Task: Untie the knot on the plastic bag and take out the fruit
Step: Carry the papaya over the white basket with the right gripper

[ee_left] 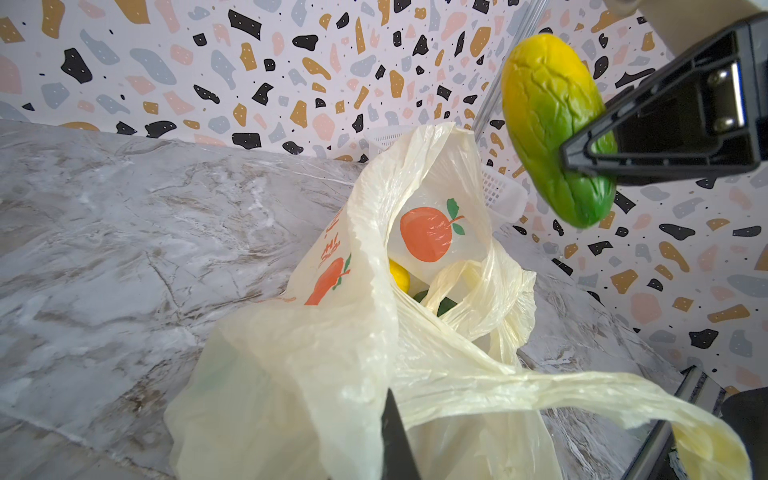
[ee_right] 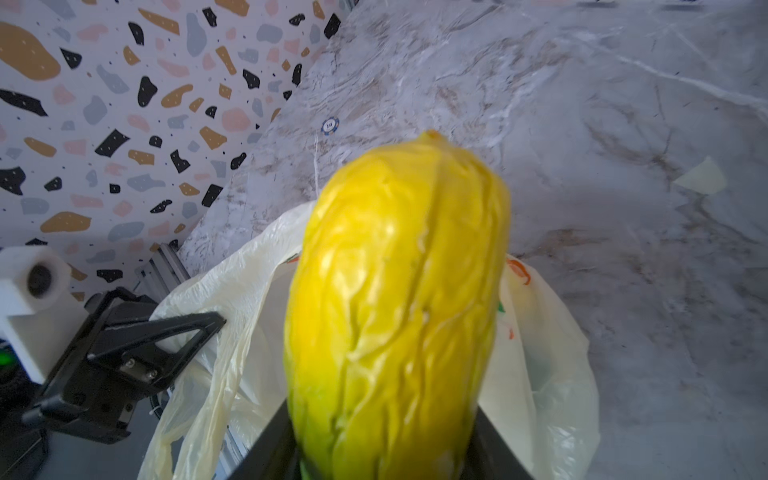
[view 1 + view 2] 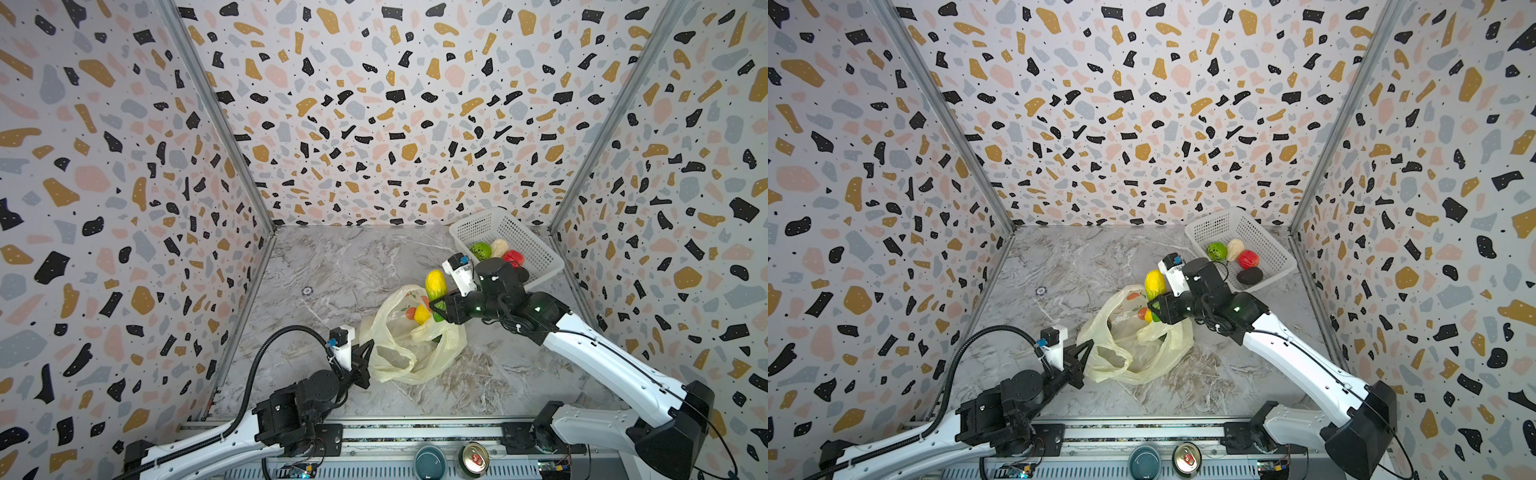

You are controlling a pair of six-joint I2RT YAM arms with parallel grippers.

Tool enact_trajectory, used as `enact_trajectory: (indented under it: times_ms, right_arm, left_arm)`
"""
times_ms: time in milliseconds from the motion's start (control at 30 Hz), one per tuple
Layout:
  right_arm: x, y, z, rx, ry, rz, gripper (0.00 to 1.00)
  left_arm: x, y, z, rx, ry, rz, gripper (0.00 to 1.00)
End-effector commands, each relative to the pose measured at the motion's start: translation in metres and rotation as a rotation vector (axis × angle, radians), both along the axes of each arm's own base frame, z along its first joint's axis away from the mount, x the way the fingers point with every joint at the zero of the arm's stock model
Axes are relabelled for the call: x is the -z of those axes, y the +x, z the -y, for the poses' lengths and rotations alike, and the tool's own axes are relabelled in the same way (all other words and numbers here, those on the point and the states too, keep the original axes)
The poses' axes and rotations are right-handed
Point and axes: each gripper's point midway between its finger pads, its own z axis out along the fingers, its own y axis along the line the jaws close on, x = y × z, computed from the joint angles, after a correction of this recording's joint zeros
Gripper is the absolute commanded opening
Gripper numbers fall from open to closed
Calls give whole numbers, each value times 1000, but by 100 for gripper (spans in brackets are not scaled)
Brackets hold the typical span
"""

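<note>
Right wrist view: right pincer (image 2: 382, 415) grips fruit (image 2: 395, 291), bag (image 2: 540, 353) below it | left pincer (image 3: 366, 349) clamps bag rim, likely holding mouth open.

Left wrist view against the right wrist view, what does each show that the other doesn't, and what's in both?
Only the left wrist view looks into the plastic bag: a small yellow fruit, a dark green piece, plus a corner of the white basket. Only the right wrist view shows the left hand shut on the bag's edge and a poker chip. Both show the table, the bag and the yellow-green fruit held in the right hand.
</note>
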Motion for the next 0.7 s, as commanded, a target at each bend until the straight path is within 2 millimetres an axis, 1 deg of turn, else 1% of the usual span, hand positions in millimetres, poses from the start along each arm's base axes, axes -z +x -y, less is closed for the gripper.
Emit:
enact_trajectory:
  times_ms: [0,167,300,400,467,533,600,667]
  right_arm:
    - [-16,16,21,27,1,42,48]
    - [-16,76,70,192,32,86,48]
    - [-3,126,115,340,28,101,48]
    - [10,160,149,446,-12,112,48]
    - [24,181,171,501,-30,90,48]
    - [40,201,193,551,-8,40,48]
    - [51,217,209,599,-12,22,48]
    - [60,233,221,643,-52,24,48]
  left_arm:
    - [-9,1,0,-7,-19,22,0]
    - [-9,1,2,-3,-18,23,0]
    - [-11,1,3,2,-17,26,0]
    - [-11,0,4,8,-13,26,0]
    - [-10,0,4,10,-12,25,0]
    - [-9,0,4,15,-16,23,0]
    - [-7,0,5,18,-19,21,0]
    - [-7,0,6,18,-24,21,0]
